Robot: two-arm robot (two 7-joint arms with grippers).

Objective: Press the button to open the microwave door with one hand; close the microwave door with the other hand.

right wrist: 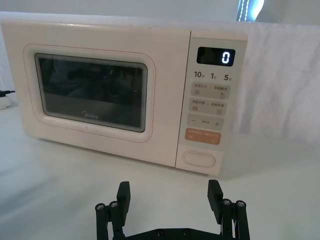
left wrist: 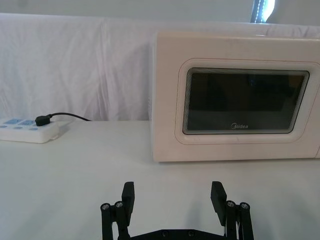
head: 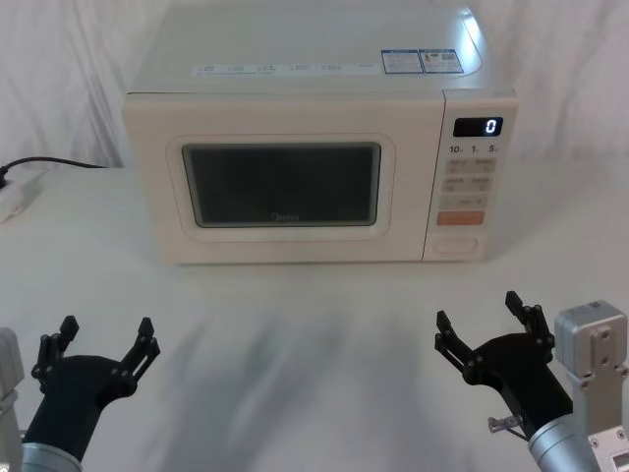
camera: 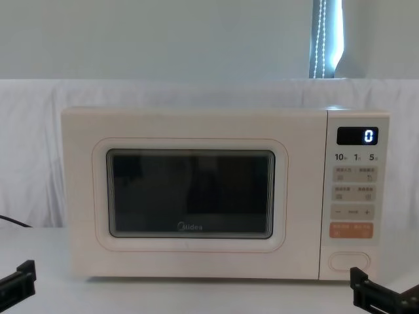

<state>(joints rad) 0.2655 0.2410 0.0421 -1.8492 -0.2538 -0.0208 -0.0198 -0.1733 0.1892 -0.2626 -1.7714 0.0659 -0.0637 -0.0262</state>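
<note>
A cream microwave stands at the back of the white table. Its door [head: 285,246] [left wrist: 165,100] [right wrist: 100,140] [camera: 78,196] is closed, with a dark window and a Midea logo. The cream pill-shaped button [head: 455,244] [right wrist: 200,158] [camera: 349,261] sits at the bottom of the control panel, below an orange key. My left gripper [head: 104,342] [left wrist: 172,197] is open near the table's front left, well short of the microwave. On the front right my right gripper [head: 482,317] [right wrist: 169,195] is open, in front of the control panel and apart from it.
A white power strip [head: 14,200] [left wrist: 27,131] with a black plug and cable lies at the far left of the table. The panel display [head: 478,127] [camera: 357,136] reads 0. White cloth hangs behind the microwave.
</note>
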